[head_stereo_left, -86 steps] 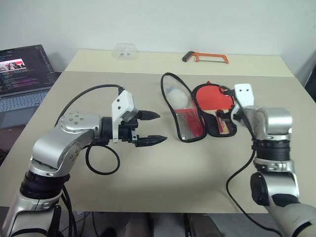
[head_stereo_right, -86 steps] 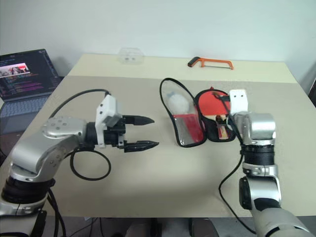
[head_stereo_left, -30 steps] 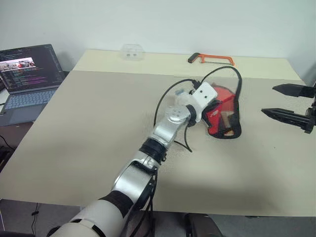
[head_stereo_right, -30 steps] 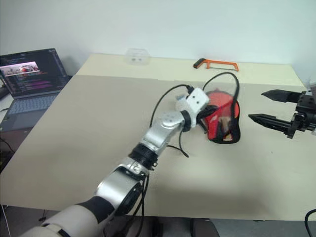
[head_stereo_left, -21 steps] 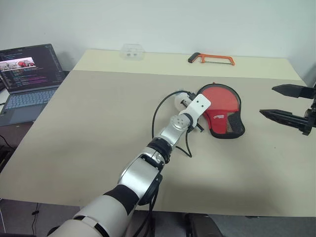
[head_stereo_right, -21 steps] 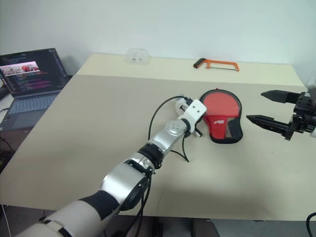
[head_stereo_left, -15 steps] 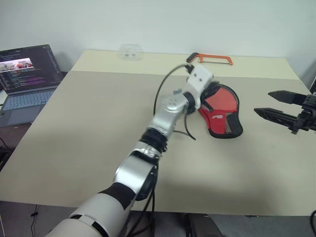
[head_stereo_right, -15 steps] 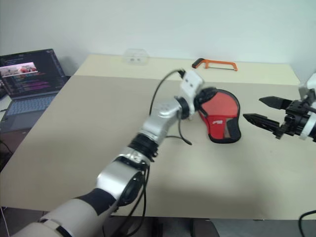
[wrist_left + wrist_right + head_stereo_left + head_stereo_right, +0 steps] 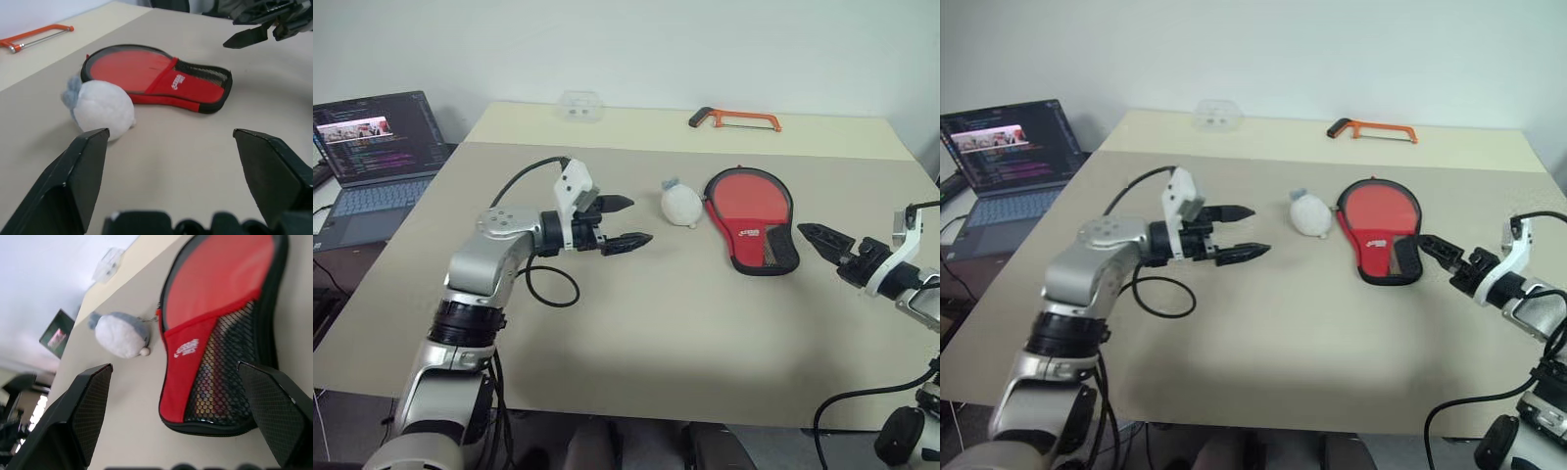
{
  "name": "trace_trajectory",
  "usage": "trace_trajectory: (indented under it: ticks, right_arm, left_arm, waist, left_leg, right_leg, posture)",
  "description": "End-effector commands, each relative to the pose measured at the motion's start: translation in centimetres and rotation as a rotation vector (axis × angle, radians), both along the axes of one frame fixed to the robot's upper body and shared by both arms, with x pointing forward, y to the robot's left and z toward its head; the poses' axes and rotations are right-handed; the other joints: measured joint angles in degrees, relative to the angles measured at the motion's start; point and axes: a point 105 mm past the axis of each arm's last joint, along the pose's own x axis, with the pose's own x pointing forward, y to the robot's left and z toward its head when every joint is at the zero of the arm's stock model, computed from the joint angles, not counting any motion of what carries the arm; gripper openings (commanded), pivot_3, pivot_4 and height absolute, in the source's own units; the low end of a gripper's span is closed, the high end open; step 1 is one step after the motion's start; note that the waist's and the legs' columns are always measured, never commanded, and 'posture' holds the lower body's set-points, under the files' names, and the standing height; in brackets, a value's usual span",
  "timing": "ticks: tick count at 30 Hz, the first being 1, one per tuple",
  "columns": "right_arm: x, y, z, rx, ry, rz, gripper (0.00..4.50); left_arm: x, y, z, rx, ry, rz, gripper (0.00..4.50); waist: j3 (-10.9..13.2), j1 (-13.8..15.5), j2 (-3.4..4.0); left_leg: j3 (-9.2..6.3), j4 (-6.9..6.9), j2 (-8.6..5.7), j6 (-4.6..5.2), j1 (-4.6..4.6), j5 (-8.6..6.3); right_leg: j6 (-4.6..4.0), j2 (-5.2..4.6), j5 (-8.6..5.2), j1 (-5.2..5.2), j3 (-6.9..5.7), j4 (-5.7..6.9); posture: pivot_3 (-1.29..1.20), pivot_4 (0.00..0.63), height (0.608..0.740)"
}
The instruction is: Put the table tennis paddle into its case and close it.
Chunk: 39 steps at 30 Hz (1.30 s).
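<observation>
The case (image 9: 751, 221) lies folded shut on the table, its clear window up. The table tennis paddle's red face (image 9: 128, 65) shows through the window, and its handle sits under the black mesh (image 9: 220, 367). My left gripper (image 9: 637, 221) hovers open and empty to the left of the case, beyond a white plush ball. My right gripper (image 9: 819, 237) is open, low over the table just right of the case's narrow end, pointing at it. Whether the zip is drawn I cannot tell.
A white plush ball (image 9: 681, 206) lies against the case's left edge, joined to it by a small chain. An orange hacksaw (image 9: 735, 119) and a clear plastic box (image 9: 578, 103) sit at the back. A laptop (image 9: 374, 147) stands off the table's left side.
The case's flap, open before, is folded over the paddle. My left gripper let go, drew back left and opened. My right gripper dropped, rolled and came nearer the case's narrow end.
</observation>
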Motion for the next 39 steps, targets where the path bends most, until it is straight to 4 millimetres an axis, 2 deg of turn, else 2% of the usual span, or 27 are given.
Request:
trace_trajectory:
  ticks: [1, 7, 13, 15, 18, 26, 31, 39]
  right_arm:
    - [0.0, -1.0, 0.0, 0.053, -0.016, -0.056, 4.50]
    - [-0.2, -1.3, -2.9, 0.121, 0.063, -0.087, 4.50]
    - [0.1, -1.0, -5.9, 0.153, 0.137, -0.105, 4.50]
    - [0.3, -0.5, -6.3, 0.171, 0.139, -0.095, 4.50]
    - [1.0, 1.5, -6.1, 0.197, 0.120, -0.031, 4.50]
    - [2.2, 5.2, -4.8, 0.207, 0.072, 0.096, 4.50]
    - [2.8, 5.9, -4.2, 0.207, 0.056, 0.115, 4.50]
    - [4.1, 6.3, -5.3, 0.180, 0.095, 0.080, 4.50]
  left_arm:
    - [-1.5, -0.3, 0.6, 0.014, -0.043, -0.033, 4.46]
    - [-3.1, -0.1, -0.1, 0.025, -0.006, -0.065, 4.46]
    - [-3.3, 0.3, -0.3, 0.046, -0.003, -0.053, 4.46]
    - [-3.4, 0.3, -0.2, 0.043, -0.002, -0.052, 4.46]
    - [-3.5, 0.3, -0.3, 0.047, 0.001, -0.045, 4.46]
    - [-4.0, 0.0, -0.5, 0.060, -0.006, -0.051, 4.46]
    - [-4.1, -0.1, -0.5, 0.065, -0.015, -0.044, 4.46]
    - [-4.3, -0.4, -0.8, 0.067, -0.023, -0.037, 4.46]
  waist:
    - [0.00, -0.15, 0.00]
    - [-0.01, -0.33, -0.01]
    - [-0.04, -0.52, -0.04]
    - [-0.09, -0.55, -0.13]
    - [-0.20, -1.02, -0.29]
    - [-0.20, -2.26, -0.30]
    - [-0.19, -2.22, -0.29]
    - [-0.20, -2.12, -0.29]
  left_leg:
    - [0.01, 0.00, -0.01, 0.01, 0.00, 0.00]
    - [0.02, -0.05, -0.01, 0.01, 0.01, -0.01]
    - [0.06, -0.06, -0.02, 0.02, 0.05, -0.02]
    - [0.05, -0.06, -0.01, 0.03, 0.06, -0.02]
    - [0.04, -0.05, 0.01, 0.06, 0.09, -0.04]
    - [0.03, -0.09, 0.06, 0.04, 0.11, -0.03]
    - [0.03, -0.09, 0.06, 0.04, 0.10, -0.03]
    - [0.03, -0.09, 0.05, 0.07, 0.09, -0.04]
  right_leg:
    - [0.00, 0.01, 0.00, 0.00, 0.01, 0.00]
    - [0.00, 0.09, 0.00, -0.01, 0.06, -0.02]
    - [0.00, 0.11, 0.00, -0.01, 0.06, -0.03]
    - [0.00, 0.13, 0.01, 0.00, 0.05, -0.03]
    - [0.01, 0.14, 0.02, 0.03, 0.06, -0.02]
    - [0.01, 0.22, 0.06, 0.02, 0.10, -0.02]
    - [0.01, 0.21, 0.06, 0.02, 0.09, -0.04]
    - [0.01, 0.19, 0.06, 0.01, 0.09, -0.07]
  posture:
    - [0.00, 0.150, 0.740]
    - [0.00, 0.150, 0.740]
    - [0.00, 0.150, 0.740]
    - [0.00, 0.150, 0.740]
    - [0.00, 0.150, 0.740]
    - [0.00, 0.150, 0.740]
    - [0.00, 0.150, 0.740]
    - [0.00, 0.150, 0.740]
